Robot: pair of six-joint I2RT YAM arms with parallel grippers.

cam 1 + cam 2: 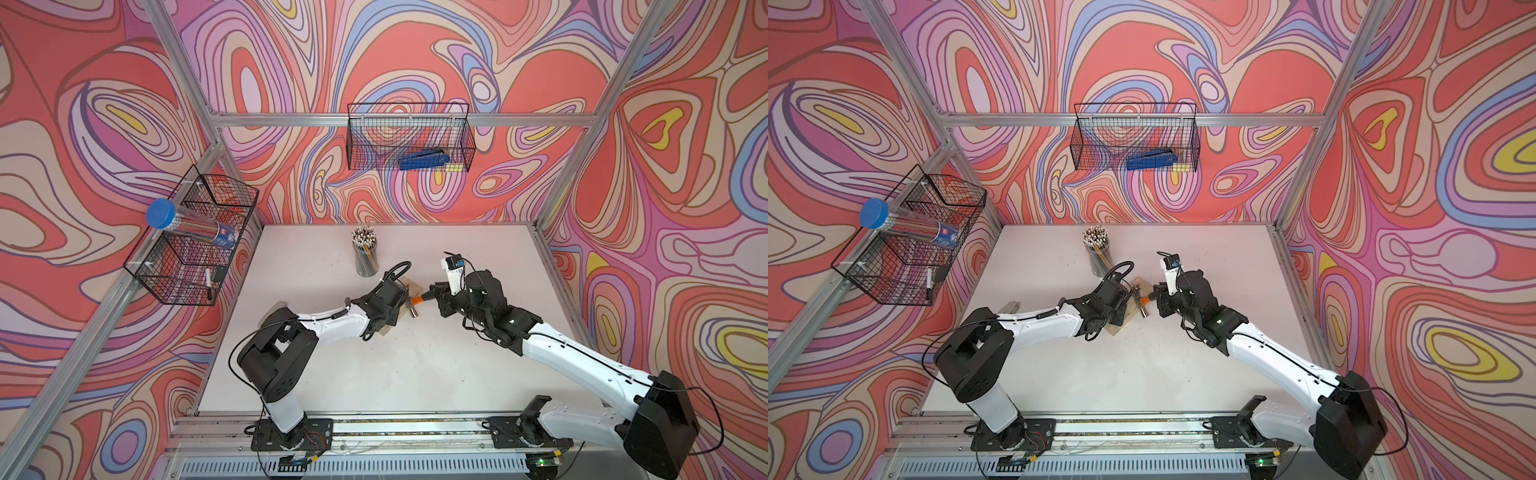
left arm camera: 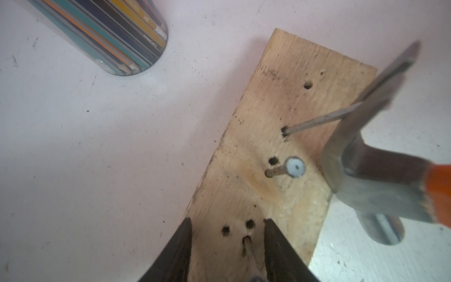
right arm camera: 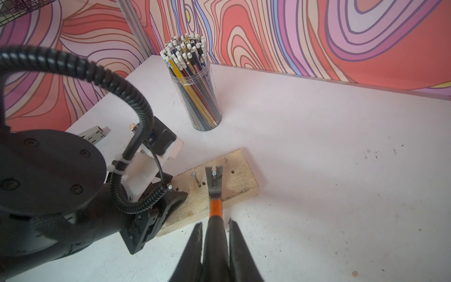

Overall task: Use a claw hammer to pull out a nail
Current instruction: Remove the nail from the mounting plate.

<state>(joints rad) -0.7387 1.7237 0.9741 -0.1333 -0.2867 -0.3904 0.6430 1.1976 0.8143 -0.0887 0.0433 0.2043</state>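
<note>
Black handle [image 3: 216, 236] of hammer [image 3: 213, 193] clamped in right gripper [image 3: 215, 222]; ahead, claw [image 3: 209, 171] hooked round nail [image 3: 214, 173] in board [image 3: 241, 182] on tabletop [image 3: 317, 146]. Beside, left gripper [image 2: 227, 221] half-open, resting on board. Prying step: next, lever handle back, keeping board pinned.

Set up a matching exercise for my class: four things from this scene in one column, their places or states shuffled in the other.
Things
1. claw hammer
2. blue tool
3. pencil jar
4. wooden board

Places or states
A. inside the wire basket on the back wall
B. standing upright on the table
C. gripped by the right end effector
D. lying flat, with nails in it

Pairs: 1-C, 2-A, 3-B, 4-D
</note>
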